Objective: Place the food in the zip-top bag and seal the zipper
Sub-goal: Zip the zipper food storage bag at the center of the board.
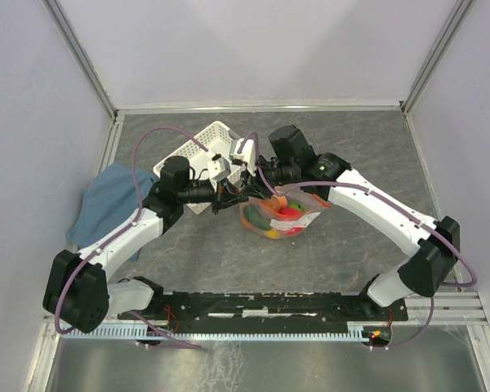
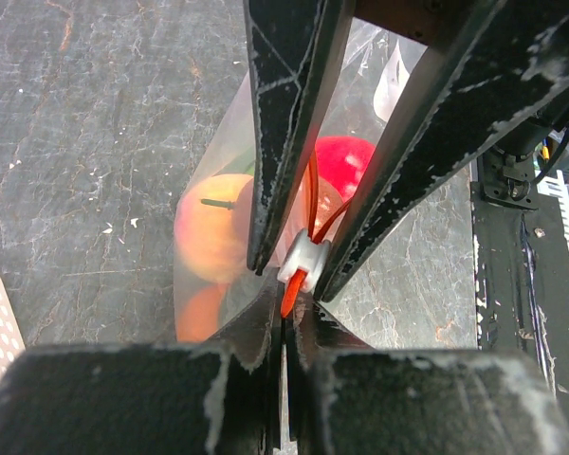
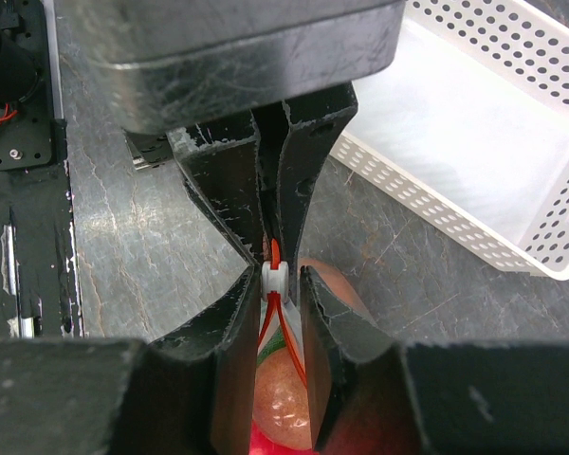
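The zip-top bag point(image 1: 279, 216) lies in the middle of the table, holding the food: a red apple point(image 2: 346, 159), an orange fruit point(image 2: 216, 227) and green pieces. Both grippers meet at its left end. My left gripper point(image 2: 286, 292) is shut on the end of the red-orange zipper point(image 2: 288, 301). My right gripper point(image 3: 277, 284) faces it, closing on the white slider point(image 3: 276, 277), one finger on each side. Behind the slider the two zipper tracks point(image 3: 283, 332) still run apart. From above, the left gripper point(image 1: 229, 196) and right gripper point(image 1: 257, 188) hide the slider.
The white lattice basket point(image 1: 204, 155) stands just behind the grippers, also showing in the right wrist view point(image 3: 474, 142). A blue cloth point(image 1: 106, 200) lies at the left wall. The black base rail point(image 1: 269, 306) runs along the near edge.
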Controlling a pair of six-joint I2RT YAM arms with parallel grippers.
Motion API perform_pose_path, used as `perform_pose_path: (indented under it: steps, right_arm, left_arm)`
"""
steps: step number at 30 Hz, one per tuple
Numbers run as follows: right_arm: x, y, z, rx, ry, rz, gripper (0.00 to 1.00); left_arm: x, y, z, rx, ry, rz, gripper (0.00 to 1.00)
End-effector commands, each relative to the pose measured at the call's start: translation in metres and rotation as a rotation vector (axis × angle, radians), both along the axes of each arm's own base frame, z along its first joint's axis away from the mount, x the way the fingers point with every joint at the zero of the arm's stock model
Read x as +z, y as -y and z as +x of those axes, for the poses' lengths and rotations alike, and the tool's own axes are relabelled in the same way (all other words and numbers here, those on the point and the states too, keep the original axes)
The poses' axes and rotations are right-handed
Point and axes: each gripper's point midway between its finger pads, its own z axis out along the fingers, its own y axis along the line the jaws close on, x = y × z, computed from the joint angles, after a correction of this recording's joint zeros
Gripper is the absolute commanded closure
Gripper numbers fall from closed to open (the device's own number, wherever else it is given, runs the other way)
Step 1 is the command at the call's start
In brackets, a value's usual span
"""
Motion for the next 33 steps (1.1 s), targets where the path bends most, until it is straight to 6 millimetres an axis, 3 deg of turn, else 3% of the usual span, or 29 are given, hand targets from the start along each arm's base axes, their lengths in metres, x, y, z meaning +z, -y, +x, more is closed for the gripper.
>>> perform_pose_path:
  steps: [1, 10, 23, 33]
  right_arm:
    - [0.011, -0.008, 0.001, 0.029, 0.022, 0.031, 0.71]
    - [0.009, 0.002, -0.001, 0.018, 0.043, -0.003, 0.98]
    - [0.007, 0.052, 0.0, -0.128, 0.117, -0.106, 0.98]
    - [0.004, 0.07, 0.002, -0.21, 0.123, -0.13, 0.98]
  left_arm:
    - [0.032, 0.005, 0.006, -0.006, 0.098, -0.045, 0.97]
    - [0.033, 0.004, 0.01, 0.022, 0.094, -0.048, 0.97]
    - [0.034, -0.002, 0.028, 0.137, 0.072, -0.067, 0.97]
    - [0.031, -0.01, 0.037, 0.194, 0.061, -0.079, 0.97]
